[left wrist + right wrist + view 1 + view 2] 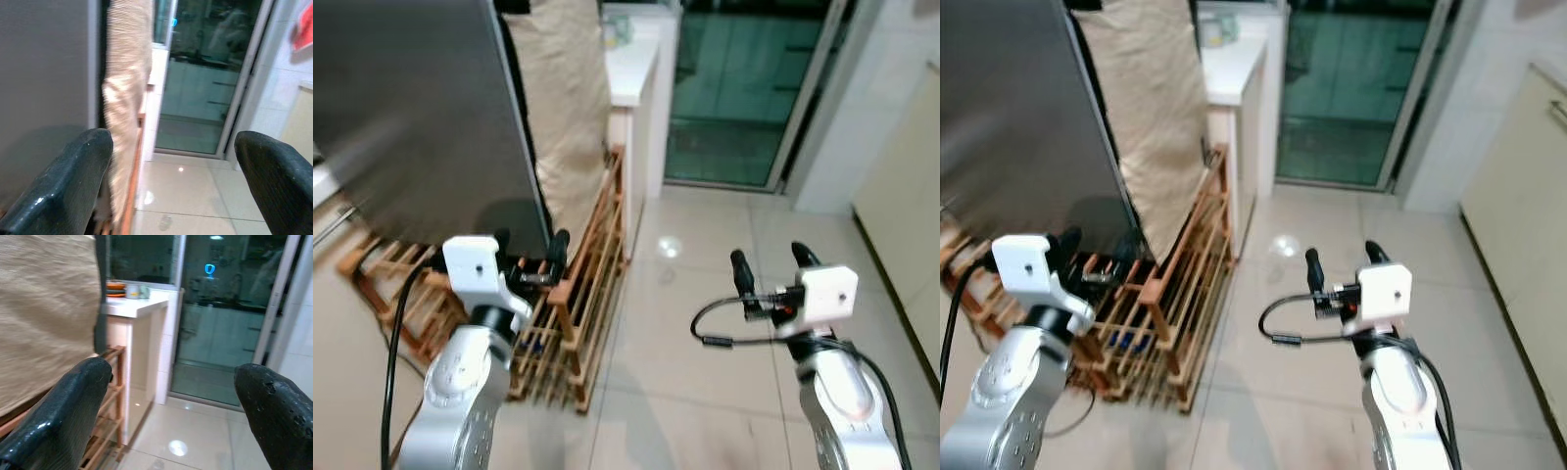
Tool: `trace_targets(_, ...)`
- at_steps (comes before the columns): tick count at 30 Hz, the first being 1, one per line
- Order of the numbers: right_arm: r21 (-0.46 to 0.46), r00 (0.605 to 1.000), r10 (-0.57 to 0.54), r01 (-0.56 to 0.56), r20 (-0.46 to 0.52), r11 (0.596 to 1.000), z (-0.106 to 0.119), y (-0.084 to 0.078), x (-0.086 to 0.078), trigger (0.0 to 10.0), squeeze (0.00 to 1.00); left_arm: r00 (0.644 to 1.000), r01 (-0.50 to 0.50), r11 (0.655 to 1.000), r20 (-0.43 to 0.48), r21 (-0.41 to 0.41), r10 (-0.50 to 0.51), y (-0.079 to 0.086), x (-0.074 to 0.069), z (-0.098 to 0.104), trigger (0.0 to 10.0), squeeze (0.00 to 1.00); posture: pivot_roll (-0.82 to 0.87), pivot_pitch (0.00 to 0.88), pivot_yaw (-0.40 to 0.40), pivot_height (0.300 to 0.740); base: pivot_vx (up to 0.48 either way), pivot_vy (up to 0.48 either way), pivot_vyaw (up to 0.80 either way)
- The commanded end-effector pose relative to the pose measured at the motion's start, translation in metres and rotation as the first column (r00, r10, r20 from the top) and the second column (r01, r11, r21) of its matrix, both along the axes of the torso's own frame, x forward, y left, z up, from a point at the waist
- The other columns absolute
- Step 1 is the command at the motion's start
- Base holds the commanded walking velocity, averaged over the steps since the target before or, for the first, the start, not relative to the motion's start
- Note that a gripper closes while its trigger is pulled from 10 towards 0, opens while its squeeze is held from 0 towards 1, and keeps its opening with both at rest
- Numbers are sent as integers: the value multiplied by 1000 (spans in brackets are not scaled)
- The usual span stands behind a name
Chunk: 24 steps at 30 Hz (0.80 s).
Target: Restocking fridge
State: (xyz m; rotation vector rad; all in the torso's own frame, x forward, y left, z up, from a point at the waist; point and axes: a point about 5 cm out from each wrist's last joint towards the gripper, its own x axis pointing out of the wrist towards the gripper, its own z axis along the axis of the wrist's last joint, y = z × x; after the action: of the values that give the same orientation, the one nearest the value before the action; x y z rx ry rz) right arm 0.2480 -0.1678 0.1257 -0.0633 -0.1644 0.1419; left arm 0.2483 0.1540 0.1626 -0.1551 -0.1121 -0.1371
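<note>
The grey fridge (411,117) stands at the upper left, its flat side facing me. My left gripper (530,242) is raised just in front of the fridge's lower right corner, open, with nothing between its fingers (63,186). My right gripper (771,260) is held out over the tiled floor to the right, open and holding nothing; its fingers (63,411) point toward the glass door.
A wooden slatted rack (573,304) stands on the floor under the fridge. A beige cloth hangs over the fridge's side, facing a white counter (631,69) with dishes on it. A sliding glass door (744,88) is ahead; a pale cabinet (906,206) lines the right.
</note>
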Motion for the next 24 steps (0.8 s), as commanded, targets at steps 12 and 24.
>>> trace_targets(12,-9,999,35,-35,-13,999,-2,4,14,10000,0,987,-158,987,-14,8,158,13,10,1,10000,0,-144,0,40,740,475,0,0)
trace_targets(24,-16,998,62,-62,-17,998,-4,8,18,10000,0,979,-206,978,12,19,206,17,12,7,10000,0,-138,0,35,740,37,0,0)
